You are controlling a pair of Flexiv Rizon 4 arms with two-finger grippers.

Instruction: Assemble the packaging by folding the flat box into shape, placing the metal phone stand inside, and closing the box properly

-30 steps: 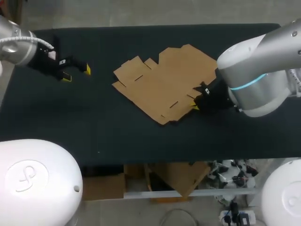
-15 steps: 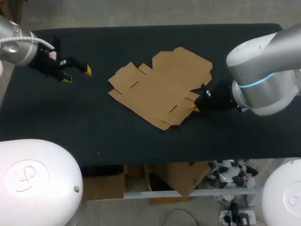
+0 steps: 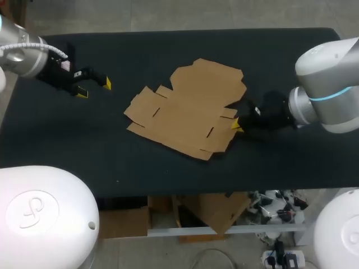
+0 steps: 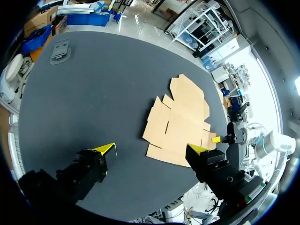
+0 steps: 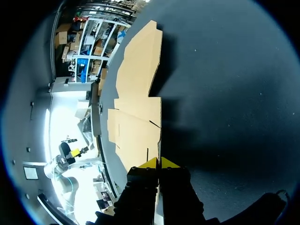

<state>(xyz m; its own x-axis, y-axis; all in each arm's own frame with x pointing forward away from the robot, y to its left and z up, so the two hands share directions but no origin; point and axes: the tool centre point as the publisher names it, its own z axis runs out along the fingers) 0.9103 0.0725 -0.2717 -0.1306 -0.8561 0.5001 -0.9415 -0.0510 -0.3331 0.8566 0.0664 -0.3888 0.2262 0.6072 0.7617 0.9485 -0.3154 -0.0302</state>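
A flat brown cardboard box blank (image 3: 190, 109) lies unfolded in the middle of the black table (image 3: 140, 162). My right gripper (image 3: 235, 125) is at its right edge, shut on a small flap there. In the right wrist view the yellow tips (image 5: 158, 163) meet on the thin edge of the cardboard (image 5: 136, 93). My left gripper (image 3: 94, 89) hovers open and holds nothing at the back left, well clear of the sheet. In its own view the left gripper (image 4: 152, 149) faces the cardboard (image 4: 180, 117). The phone stand is also in view.
The small grey flat phone stand lies on the table far ahead of the left gripper, near the edge. Bare black tabletop surrounds the cardboard on all sides.
The right arm's body has swung to the right while its gripper kept hold of the flap. The cardboard sheet has turned and slid a little to the left. The left gripper barely moved.
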